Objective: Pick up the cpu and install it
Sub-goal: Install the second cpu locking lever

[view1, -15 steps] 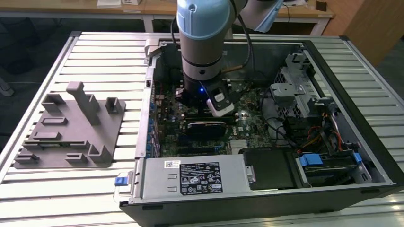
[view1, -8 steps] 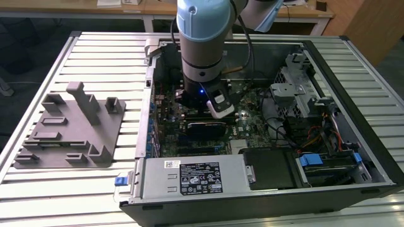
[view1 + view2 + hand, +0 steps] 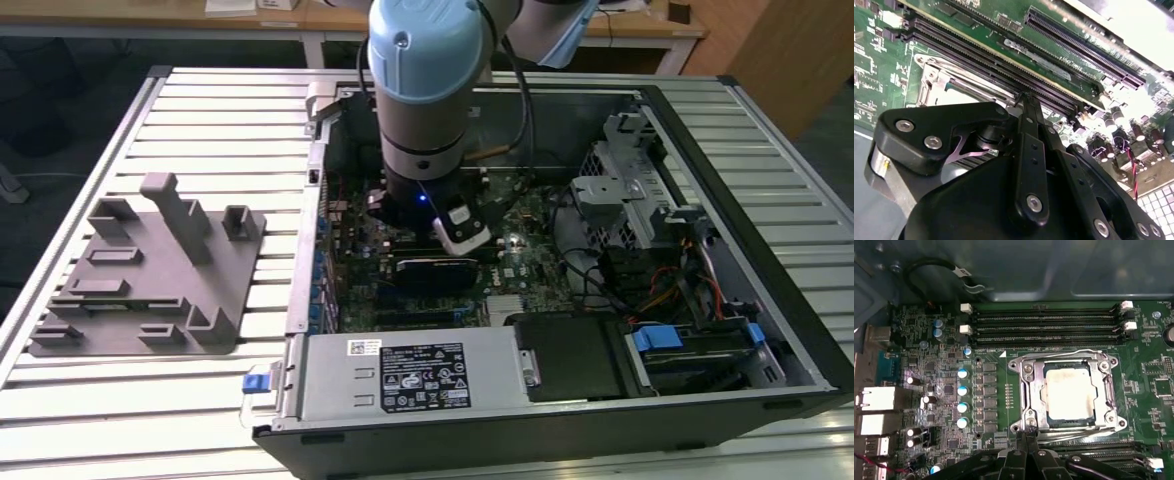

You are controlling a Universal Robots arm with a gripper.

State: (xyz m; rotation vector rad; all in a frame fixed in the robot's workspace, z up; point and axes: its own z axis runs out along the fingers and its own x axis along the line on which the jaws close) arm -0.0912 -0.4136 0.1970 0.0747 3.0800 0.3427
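The cpu (image 3: 1066,392), a pale silver square, lies flat in its socket on the green motherboard (image 3: 1149,405), with the metal socket frame (image 3: 1026,385) around it. My gripper (image 3: 1026,437) is shut with nothing between its fingers, and its tips sit at the frame's edge, just beside the cpu. In the second wrist view the black fingers (image 3: 1026,130) meet in a point at the gripper (image 3: 1024,97), over the same frame (image 3: 934,82). In the exterior view the arm (image 3: 424,100) reaches down into the open computer case (image 3: 747,330).
Memory slots (image 3: 1046,325) run along the socket's far side, and capacitors (image 3: 962,390) stand beside it. A grey plastic fixture (image 3: 147,270) with upright posts lies on the slatted table (image 3: 200,110) at the exterior view's left. The power supply (image 3: 407,375) and drive cage (image 3: 627,170) crowd the case.
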